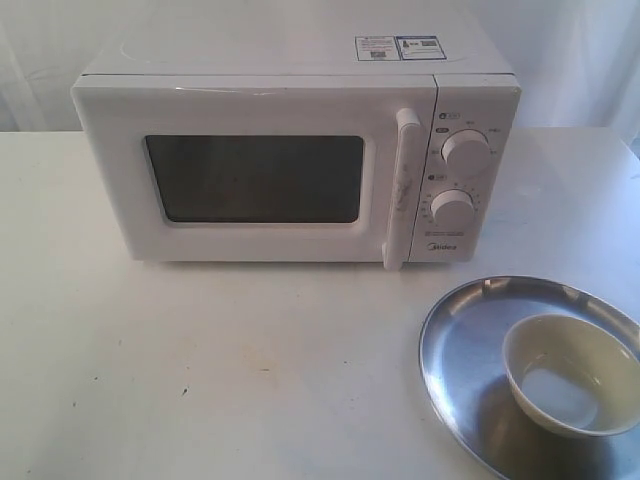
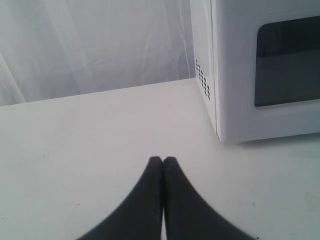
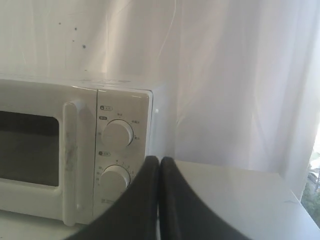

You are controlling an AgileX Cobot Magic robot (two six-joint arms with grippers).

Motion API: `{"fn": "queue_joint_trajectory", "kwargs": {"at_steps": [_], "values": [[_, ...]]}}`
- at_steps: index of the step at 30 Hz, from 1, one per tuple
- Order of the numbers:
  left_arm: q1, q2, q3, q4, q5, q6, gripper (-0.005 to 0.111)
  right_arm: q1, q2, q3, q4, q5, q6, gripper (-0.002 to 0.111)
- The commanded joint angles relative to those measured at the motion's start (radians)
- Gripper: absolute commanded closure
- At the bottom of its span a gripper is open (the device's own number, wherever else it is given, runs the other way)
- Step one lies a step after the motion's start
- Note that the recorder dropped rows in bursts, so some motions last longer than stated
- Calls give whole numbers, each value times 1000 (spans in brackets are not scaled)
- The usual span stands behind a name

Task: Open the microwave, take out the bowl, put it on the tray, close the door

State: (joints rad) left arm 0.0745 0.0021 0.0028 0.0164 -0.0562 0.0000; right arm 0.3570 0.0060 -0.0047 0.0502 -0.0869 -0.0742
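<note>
Nearest the lens, front right — Student: what is shown?
Tutor: The tray [image 1: 440, 345] on the table [image 1: 200, 370], with the bowl [image 1: 570, 385] upright inside it, toward its right side.
Student: And behind?
Tutor: The microwave [image 1: 290, 95], only a narrow gap from the tray. Its door [image 1: 255, 180] lies flush, with the handle [image 1: 400, 190] beside the two dials [image 1: 465, 150].
Student: The grippers?
Tutor: Neither appears in the exterior view. Each wrist view shows its own: the left gripper [image 2: 162, 161] over bare table off the oven's vented side, the right gripper [image 3: 159, 160] facing the dials. Both have fingers pressed together, holding nothing.
Student: Which step, then?
Tutor: Judged from this layout, none is outstanding: bowl placed, door closed. The next move calls only for holding both arms clear.
</note>
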Motion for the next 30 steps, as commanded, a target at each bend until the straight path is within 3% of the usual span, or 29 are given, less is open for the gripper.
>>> {"fn": "queue_joint_trajectory", "kwargs": {"at_steps": [1,30], "values": [[-1,-2,-3,-8,-4,0,107,-29,-6,5,3,23,18,108],[-1,-2,-3,-8,-4,0,107,-30,-6,5,3,64,55,108]]}}
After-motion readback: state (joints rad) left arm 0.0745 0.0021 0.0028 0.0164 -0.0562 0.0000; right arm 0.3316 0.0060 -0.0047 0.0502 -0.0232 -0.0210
